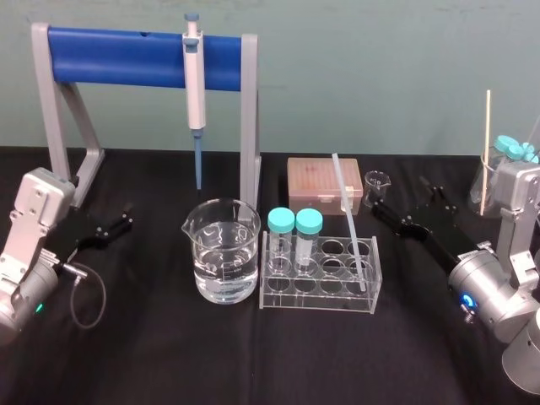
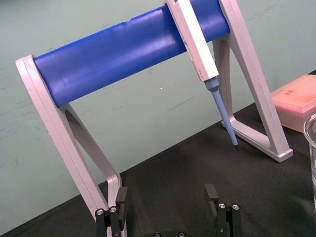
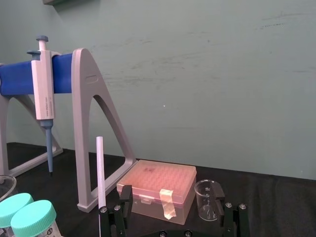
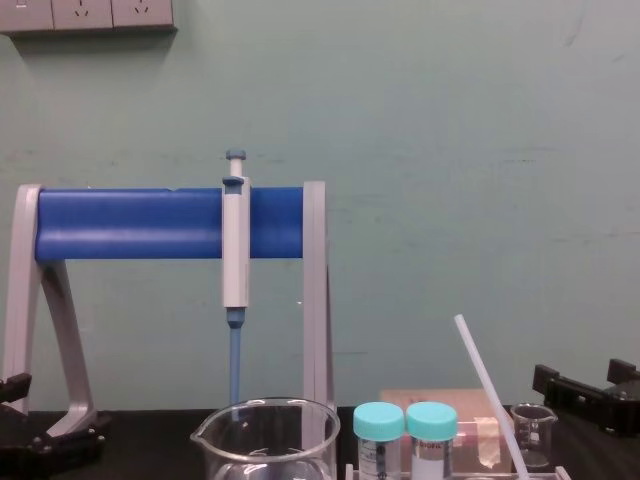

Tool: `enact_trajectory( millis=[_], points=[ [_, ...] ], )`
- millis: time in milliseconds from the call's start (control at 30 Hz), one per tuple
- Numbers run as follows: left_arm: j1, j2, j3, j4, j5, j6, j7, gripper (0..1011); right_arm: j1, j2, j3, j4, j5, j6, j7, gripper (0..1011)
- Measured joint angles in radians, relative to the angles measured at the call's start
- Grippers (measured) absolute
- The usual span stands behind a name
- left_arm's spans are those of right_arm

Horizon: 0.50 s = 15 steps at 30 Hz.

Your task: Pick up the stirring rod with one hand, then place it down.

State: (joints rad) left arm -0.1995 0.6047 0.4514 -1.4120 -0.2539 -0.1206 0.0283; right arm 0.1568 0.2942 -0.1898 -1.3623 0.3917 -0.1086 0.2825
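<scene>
Nearby, the spread black right pincer [image 1: 403,201] faces a thin white translucent stirring rod [image 1: 349,219]; a skewed pinch could topple it.

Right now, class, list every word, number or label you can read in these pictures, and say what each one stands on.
No text here can be read with certainty.
pipette: small dark print on its white body, too blurred to read.
capped vials: a label on each, print too small to read.
No legible brand, number or sign stands on anything else.
</scene>
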Motion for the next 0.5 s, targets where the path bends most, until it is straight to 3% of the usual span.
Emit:
enact_trajectory(
  millis=[500],
  points=[
    [0.000,0.000,0.000,0.000,0.000,0.000,0.000,1000,0.000,0.002,-0.001,-0.001,0.004,-0.002,0.001,1003]
  ],
)
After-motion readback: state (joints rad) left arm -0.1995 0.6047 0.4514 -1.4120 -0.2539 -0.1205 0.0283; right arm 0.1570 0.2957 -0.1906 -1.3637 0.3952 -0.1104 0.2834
